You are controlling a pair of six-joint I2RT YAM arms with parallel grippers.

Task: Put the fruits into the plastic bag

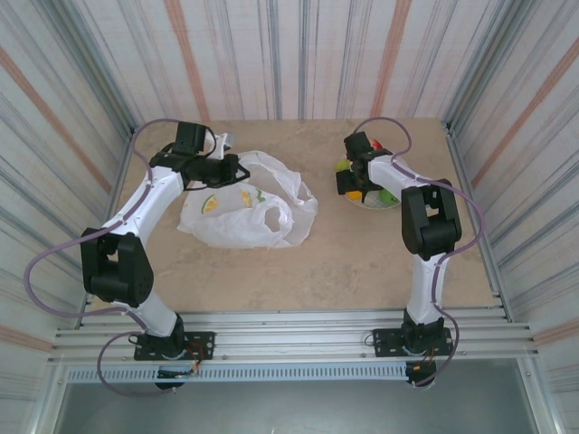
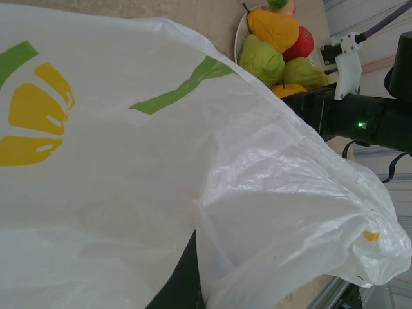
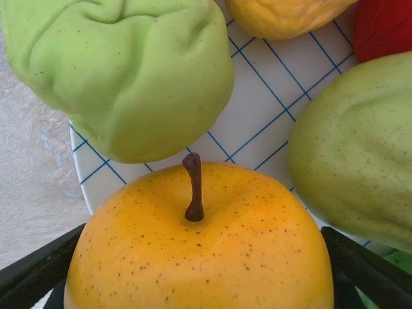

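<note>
The left end effector (image 1: 220, 169), pressed together, is probably pinching the thin white lemon-printed plastic bag (image 1: 244, 217) lying on the table (image 1: 344, 258). The right end effector (image 1: 355, 183), jaws spread, is straddling an orange stemmed toy fruit (image 3: 199, 251) on the round grid-patterned plate (image 3: 270, 84); all the fruits (image 2: 277, 48) are awaiting bagging.

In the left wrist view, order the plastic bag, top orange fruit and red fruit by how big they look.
Largest: plastic bag, but nearest the camera.
Then: top orange fruit.
Smallest: red fruit, partly hidden behind it.

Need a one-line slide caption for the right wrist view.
Right gripper straddling a stemmed orange fruit on the grid-patterned plate, two green fruits just beyond.
</note>
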